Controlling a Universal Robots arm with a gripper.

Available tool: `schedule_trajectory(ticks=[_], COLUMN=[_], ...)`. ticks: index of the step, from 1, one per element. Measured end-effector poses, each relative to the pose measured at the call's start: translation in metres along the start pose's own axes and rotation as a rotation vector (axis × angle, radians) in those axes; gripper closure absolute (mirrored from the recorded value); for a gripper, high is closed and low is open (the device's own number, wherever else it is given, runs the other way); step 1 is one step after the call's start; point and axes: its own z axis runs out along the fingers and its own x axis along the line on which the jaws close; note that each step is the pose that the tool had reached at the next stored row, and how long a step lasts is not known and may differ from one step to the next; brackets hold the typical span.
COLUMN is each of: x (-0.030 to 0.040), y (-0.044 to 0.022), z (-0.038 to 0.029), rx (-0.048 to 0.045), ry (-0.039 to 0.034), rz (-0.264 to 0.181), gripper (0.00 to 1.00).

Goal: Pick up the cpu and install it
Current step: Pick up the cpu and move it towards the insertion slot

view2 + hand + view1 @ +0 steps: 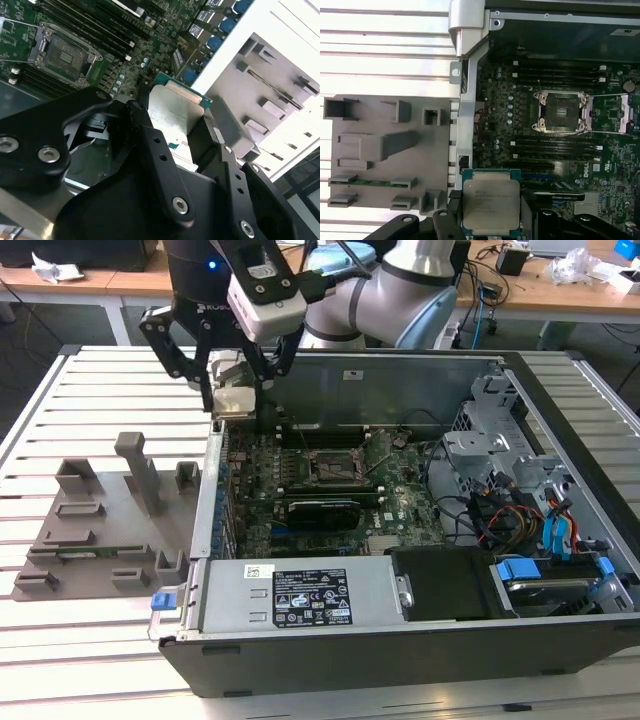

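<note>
- Over the edge of the open computer case (420,390), on the exterior view's left, the end effector (237,390) hangs from the arm (400,285) above the case wall.
- It is clenched on the cpu (235,400). In both wrist views the black fingers (150,145) press on two opposite edges of the chip.
- The cpu (491,202) is held flat in the air with its silvery metal top towards the first wrist view. A thin green and tan rim shows around that top.
- In the second wrist view the cpu (172,112) sits between the two fingers, clear of the board below.
- The socket (561,112) sits on the green motherboard (615,165) inside the case, well apart from the held chip. Its metal frame is swung open to one side.
- In the exterior view the socket (335,468) lies near the middle of the motherboard (400,505). A long black card (322,510) lies just beside it, on the side towards the camera.
- A grey power supply (300,600) with a white label fills the near part of the case.
- A grey holder tray (100,520) lies on the slatted bench (60,640), beside the case on the exterior view's left.
- A thin green memory stick (370,182) rests in one of the tray's slots.
</note>
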Motion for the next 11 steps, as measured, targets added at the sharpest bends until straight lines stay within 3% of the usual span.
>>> schedule_trajectory(ticks=[5, 11], x=[-0.0101, -0.0322], y=[0.0032, 0.0132], z=[0.0070, 0.0141], rx=[0.0000, 0.0001], ry=[0.0009, 0.0016], rz=[0.000, 0.000], gripper=[0.45, 0.45])
